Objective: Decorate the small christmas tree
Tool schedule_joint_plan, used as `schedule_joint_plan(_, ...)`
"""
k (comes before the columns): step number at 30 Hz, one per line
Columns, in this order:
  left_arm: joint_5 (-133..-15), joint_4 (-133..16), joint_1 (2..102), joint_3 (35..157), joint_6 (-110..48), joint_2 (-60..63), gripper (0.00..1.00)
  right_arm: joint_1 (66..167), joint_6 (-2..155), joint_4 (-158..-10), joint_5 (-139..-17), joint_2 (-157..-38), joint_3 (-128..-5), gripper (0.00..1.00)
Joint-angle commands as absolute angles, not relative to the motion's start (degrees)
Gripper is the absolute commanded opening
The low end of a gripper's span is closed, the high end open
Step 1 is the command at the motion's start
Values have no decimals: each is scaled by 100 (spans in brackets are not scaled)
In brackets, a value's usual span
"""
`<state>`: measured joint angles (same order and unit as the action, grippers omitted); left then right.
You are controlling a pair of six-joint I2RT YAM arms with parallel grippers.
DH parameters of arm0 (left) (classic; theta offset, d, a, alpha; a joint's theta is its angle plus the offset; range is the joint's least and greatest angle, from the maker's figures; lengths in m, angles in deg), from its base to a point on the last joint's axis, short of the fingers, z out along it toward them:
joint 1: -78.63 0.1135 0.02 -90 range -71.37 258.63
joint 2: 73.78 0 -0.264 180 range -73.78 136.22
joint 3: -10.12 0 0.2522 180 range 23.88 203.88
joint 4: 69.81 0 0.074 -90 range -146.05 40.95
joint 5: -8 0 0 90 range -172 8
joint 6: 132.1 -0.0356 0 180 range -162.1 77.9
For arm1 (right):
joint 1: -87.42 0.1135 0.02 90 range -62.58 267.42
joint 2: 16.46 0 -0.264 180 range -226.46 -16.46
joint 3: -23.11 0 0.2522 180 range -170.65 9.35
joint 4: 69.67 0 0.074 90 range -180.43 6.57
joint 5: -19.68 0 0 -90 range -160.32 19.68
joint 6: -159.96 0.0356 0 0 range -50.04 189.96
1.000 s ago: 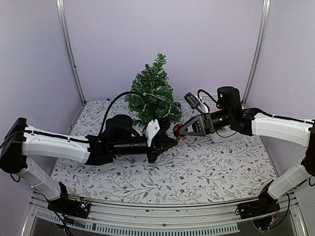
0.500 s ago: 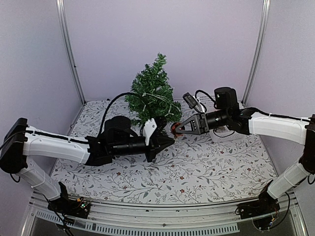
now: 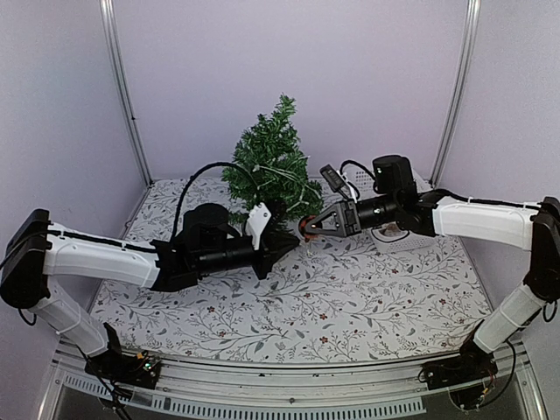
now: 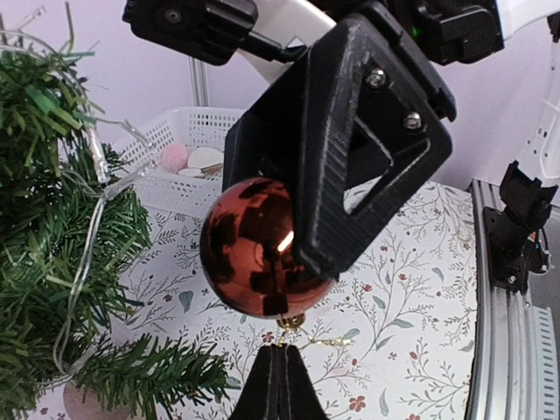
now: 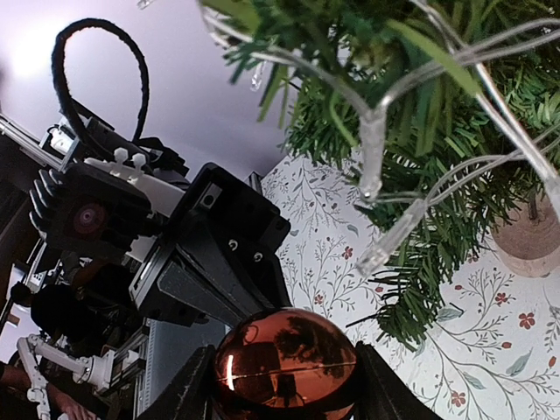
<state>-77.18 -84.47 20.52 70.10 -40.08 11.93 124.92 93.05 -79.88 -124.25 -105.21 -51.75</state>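
While the small christmas tree (image 3: 271, 166) stands upright at the back of the desk (image 3: 350, 289), the right gripper (image 3: 308, 229) just beside its lower branches grasps a red ball (image 4: 254, 249), and the left gripper (image 4: 278, 360), clenched tight, has its tips just short of the ball's gold cap (image 4: 289, 322).

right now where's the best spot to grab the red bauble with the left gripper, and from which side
Probably the small gold cap at the end of the red bauble, approached from the left arm's side. The right gripper clamps the ball's round sides, and that glossy curve looks slippery anyway. The cap juts toward the left gripper, whose shut tips sit just short of it.
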Motion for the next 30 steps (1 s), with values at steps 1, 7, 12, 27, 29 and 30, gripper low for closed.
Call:
schedule_joint_plan(1, -7805, -8474, 2151, 6963, -3920, 1316, 0, 12489, 9275, -7937, -12147, -10726, -5409, 27)
schedule_joint_plan(7, -8058, -8237, 2166, 7012, -3881, 1392, 0, 12487, 9366, -7861, -11925, -10915, -5404, 26)
schedule_joint_plan(12, -8034, -8125, 2172, 6992, -3876, 1338, 0, 12497, 9482, -7750, -11871, -11059, -5409, 26)
schedule_joint_plan(27, -8182, -7931, 2194, 6813, -3797, 1216, 0, 12566, 9480, -7684, -11835, -11273, -5496, 25)
schedule_joint_plan(29, -8187, -7932, 2202, 6818, -3797, 1227, 0, 12565, 9468, -7683, -11863, -11299, -5524, 25)
schedule_joint_plan(30, -8183, -7948, 2204, 6811, -3793, 1212, 0, 12566, 9454, -7679, -11885, -11297, -5540, 25)
